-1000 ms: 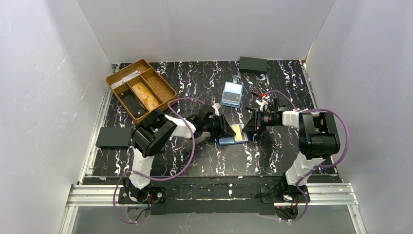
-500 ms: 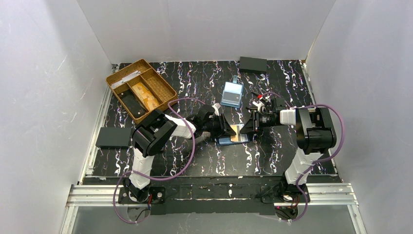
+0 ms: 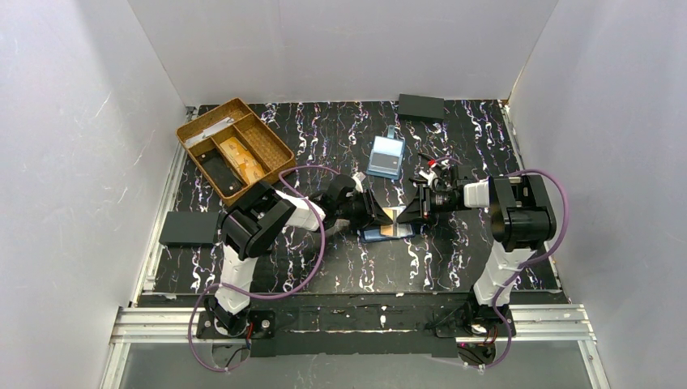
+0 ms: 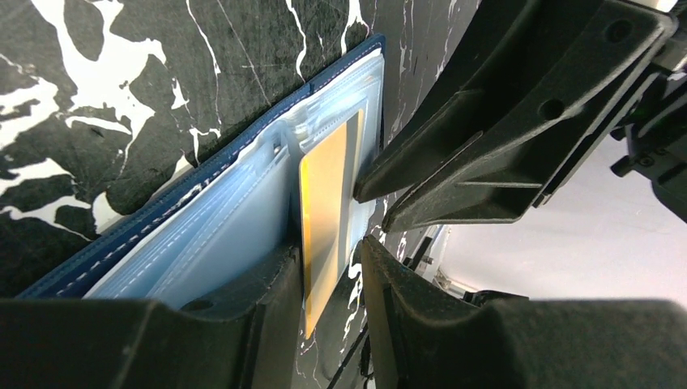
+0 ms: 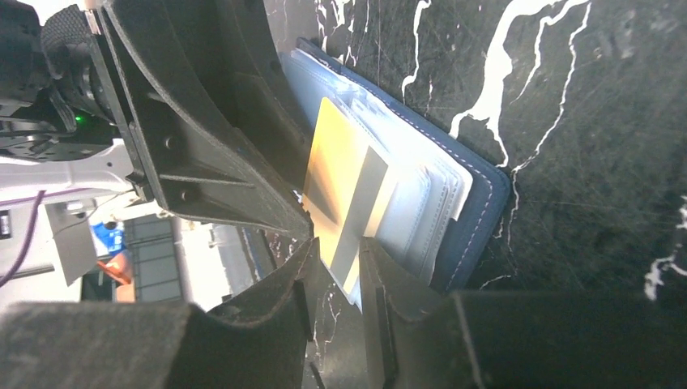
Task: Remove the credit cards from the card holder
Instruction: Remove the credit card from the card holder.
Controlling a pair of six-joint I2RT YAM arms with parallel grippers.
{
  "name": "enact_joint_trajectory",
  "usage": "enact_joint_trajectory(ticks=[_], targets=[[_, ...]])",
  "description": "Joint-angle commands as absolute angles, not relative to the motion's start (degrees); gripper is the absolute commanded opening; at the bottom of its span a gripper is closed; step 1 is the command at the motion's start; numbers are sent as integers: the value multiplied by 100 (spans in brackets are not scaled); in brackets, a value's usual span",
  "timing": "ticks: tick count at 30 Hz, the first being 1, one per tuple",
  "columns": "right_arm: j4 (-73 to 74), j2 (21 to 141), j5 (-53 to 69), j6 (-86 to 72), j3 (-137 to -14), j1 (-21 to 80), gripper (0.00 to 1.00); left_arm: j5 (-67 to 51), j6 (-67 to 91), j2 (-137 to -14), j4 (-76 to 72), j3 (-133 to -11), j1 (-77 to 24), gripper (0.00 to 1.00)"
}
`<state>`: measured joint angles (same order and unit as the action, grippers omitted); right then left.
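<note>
The navy card holder lies open on the table's middle, light blue slots up; it also shows in the left wrist view and the right wrist view. One orange credit card with a grey stripe sticks out of a slot. My left gripper rests on the holder, jaws slightly apart, with the card's edge between them. My right gripper faces it, jaws narrowly apart around the card's outer edge, not clamped. Other cards are hidden.
A wooden divided tray stands at the back left. A light blue clear case lies just behind the grippers. Flat black rectangles lie at the back right and the left edge. White walls surround the table.
My right gripper has moved left to the card holder until its fingertips straddle the card's edge, shading the card. The left arm and the holder have not moved.
</note>
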<state>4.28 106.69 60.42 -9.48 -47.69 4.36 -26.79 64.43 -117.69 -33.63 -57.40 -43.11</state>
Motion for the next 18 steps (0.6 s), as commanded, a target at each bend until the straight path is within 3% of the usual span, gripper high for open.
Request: enact_joint_trajectory(ticks=[1, 9, 18], targets=[[44, 10948, 6231, -1304, -4631, 483, 34, -2644, 6549, -11974, -3391, -5576, -4324, 31], [-722, 10662, 6280, -1817, -4424, 322, 37, -2653, 6646, -12012, -3555, -5497, -4318, 29], [-24, 10357, 5693, -1078, -4631, 107, 38, -2634, 6718, -11881, -3634, -5360, -4259, 29]])
